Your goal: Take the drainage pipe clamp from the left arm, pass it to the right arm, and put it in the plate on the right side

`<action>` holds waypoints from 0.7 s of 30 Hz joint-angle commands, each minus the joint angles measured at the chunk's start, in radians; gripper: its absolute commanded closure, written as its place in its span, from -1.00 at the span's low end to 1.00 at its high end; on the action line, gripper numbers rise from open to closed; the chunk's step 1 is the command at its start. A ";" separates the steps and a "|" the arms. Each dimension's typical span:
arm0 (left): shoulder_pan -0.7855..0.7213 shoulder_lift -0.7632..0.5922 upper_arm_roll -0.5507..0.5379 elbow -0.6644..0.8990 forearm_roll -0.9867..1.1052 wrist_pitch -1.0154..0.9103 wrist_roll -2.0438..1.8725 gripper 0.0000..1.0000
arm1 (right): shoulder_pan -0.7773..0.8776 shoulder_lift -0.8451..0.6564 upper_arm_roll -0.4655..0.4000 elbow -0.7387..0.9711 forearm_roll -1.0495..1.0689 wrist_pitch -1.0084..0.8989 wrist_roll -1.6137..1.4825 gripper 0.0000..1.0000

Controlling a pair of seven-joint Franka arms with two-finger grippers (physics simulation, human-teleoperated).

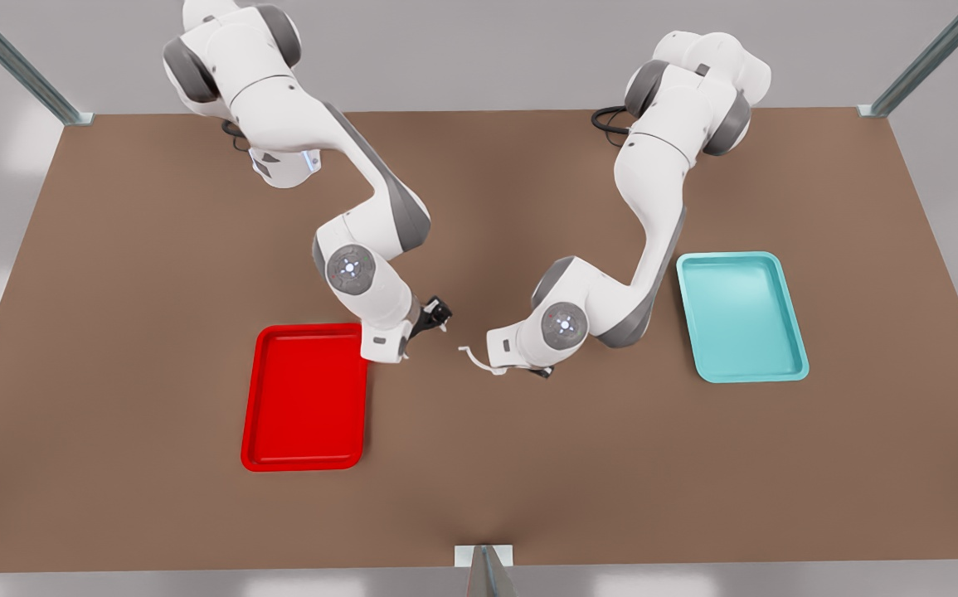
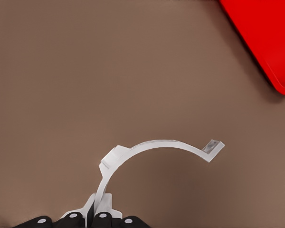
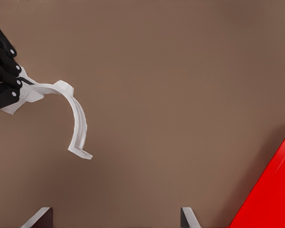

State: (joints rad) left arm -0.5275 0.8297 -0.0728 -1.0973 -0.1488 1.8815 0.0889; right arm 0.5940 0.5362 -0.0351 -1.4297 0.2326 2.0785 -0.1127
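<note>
Your drainage pipe clamp (image 2: 154, 145) is a thin white arc strip, smooth, flat tab at each end. It hangs over bare matte brown counter (image 1: 528, 464), between the two arms. Left gripper (image 2: 99, 209) is pinched closed on one end tab; that arm sits on the front view's right, elbow bent low, next to the glossy teal tray (image 1: 741, 317). Right gripper (image 3: 116, 216) faces the clamp with fingers spread wide, holding nothing, beside the shiny red round-cornered plate (image 1: 306, 398).
</note>
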 commanded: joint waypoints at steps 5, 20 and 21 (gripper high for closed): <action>-0.002 0.000 -0.015 -0.001 -0.005 -0.010 -0.531 0.57 | 0.004 0.047 0.001 0.017 0.031 0.179 0.004 -1.00; -0.002 -0.001 -0.028 0.001 -0.003 -0.013 -0.517 0.57 | 0.033 0.180 0.029 0.045 0.057 0.324 -0.013 -1.00; -0.002 -0.001 -0.028 0.001 -0.003 -0.013 -0.517 0.57 | 0.033 0.185 0.029 0.045 0.057 0.325 -0.013 -1.00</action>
State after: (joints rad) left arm -0.5292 0.8297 -0.1009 -1.0975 -0.1491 1.8707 -0.2733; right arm 0.6267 0.7200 -0.0064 -1.3839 0.2872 2.3723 -0.1138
